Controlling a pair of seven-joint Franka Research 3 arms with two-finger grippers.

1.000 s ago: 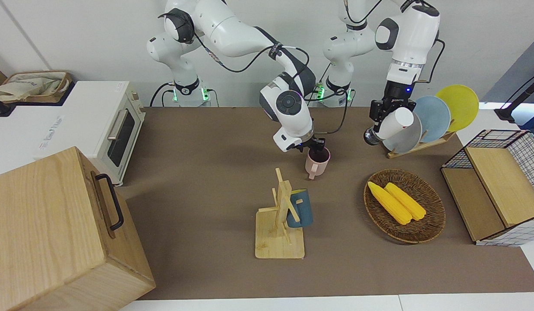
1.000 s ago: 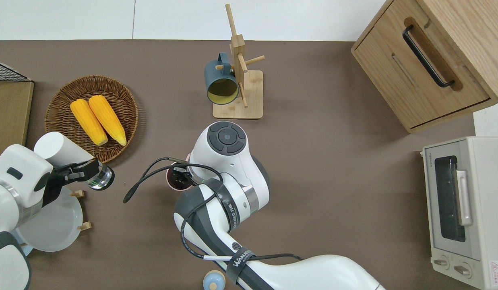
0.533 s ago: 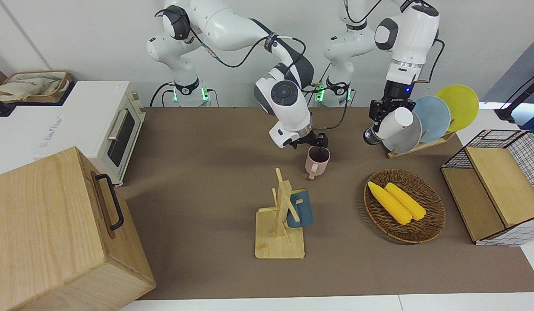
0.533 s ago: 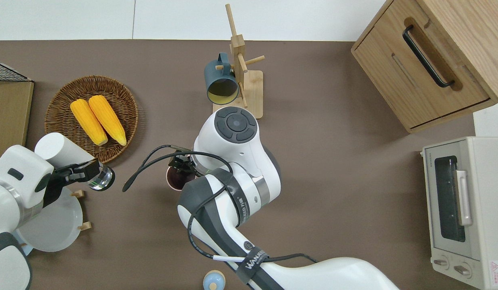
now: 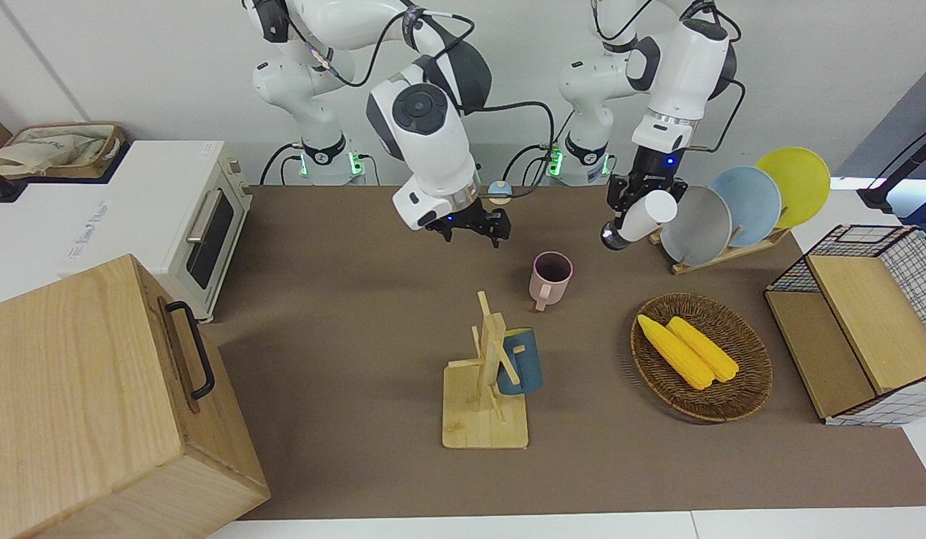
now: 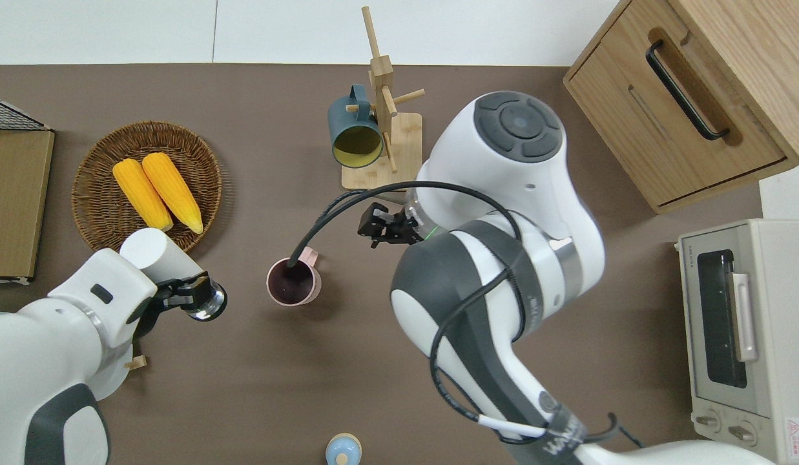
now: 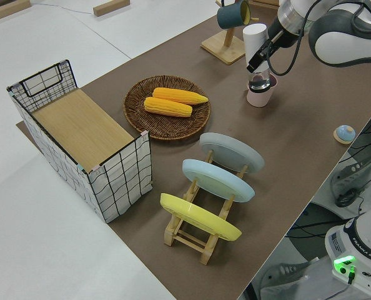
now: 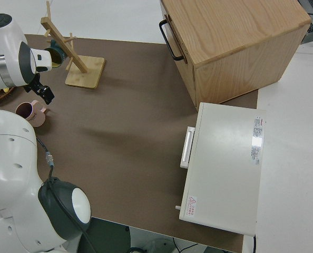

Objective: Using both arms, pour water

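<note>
Front view: pink mug [image 5: 550, 277] upright mid-counter [image 5: 343, 314]; left claw [image 5: 633, 217] clamped on tilted white bottle [image 5: 642, 217]. Overhead view: right claw [image 6: 381, 227] empty, spread apart, over bare counter beside mug. Left side view: bottle near mug.

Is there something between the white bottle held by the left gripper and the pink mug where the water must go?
Nothing visible stands between them. The left gripper holds the white bottle tilted over bare brown table beside the pink mug. The right gripper is lifted away, toward the right arm's end.
</note>
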